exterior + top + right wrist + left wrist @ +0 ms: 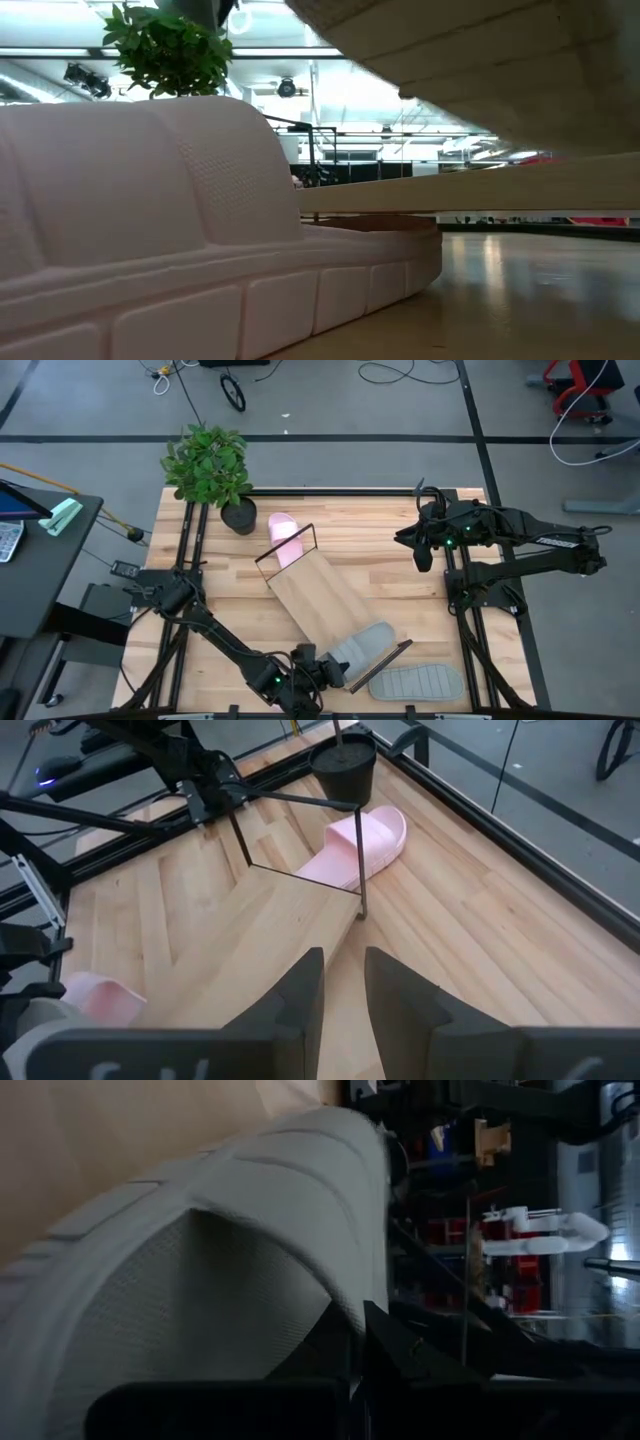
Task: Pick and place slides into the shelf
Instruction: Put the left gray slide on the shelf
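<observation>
Your left pincer [322,668] sits at the near edge of the surface [400,575], fingers clenched on the strap end of a grey slide [365,647], w/ that slide lying across the near end of the shelf [320,605]. In the left wrist view the slide's ribbed strap [250,1190] fills most of the frame, right against the dark fingers [340,1345]. The shelf runs diagonally on the surface, one wire frame [287,547] at its far end, another at the near end beside the grey slide. A 2nd grey slide [417,683] lies flat on the surface just beside the shelf's near end, close to the surface's front edge. One pink slide [285,536] rests by the shelf's far end, next to a potted plant [208,465]; the right wrist view shows it partly behind the wire frame. Another pink slide [100,998] shows at the edge of the right wrist view and large in the low view. Your right pincer [422,552] hangs over the far right of the surface, well apart from the shelf, fingers [295,990] slightly parted, nothing between them
</observation>
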Available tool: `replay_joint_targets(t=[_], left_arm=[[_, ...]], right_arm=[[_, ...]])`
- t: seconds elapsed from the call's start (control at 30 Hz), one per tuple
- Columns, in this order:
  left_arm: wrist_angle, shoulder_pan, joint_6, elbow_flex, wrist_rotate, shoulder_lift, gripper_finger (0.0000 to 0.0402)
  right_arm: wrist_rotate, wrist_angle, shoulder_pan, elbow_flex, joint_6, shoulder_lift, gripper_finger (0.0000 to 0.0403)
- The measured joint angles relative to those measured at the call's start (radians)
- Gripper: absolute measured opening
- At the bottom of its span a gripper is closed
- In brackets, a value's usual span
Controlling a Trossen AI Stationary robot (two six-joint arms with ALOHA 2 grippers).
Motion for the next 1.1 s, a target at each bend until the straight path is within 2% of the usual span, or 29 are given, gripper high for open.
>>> replay_joint_targets(t=[0.47, 0.63, 1.1], left_arm=[[-0.013, -0.008, -0.009, 0.000, 0.007, 0.001, 0.0012], [-0.013, -0.007, -0.010, 0.000, 0.045, 0.001, 0.0013], [-0.013, -0.007, -0.010, 0.000, 0.068, 0.001, 0.0012]], right_arm=[[0.000, -0.001, 0.000, 0.000, 0.001, 0.000, 0.0082], [0.000, -0.001, 0.000, 0.000, 0.001, 0.000, 0.0082], [0.000, -0.002, 0.000, 0.000, 0.001, 0.000, 0.0082]])
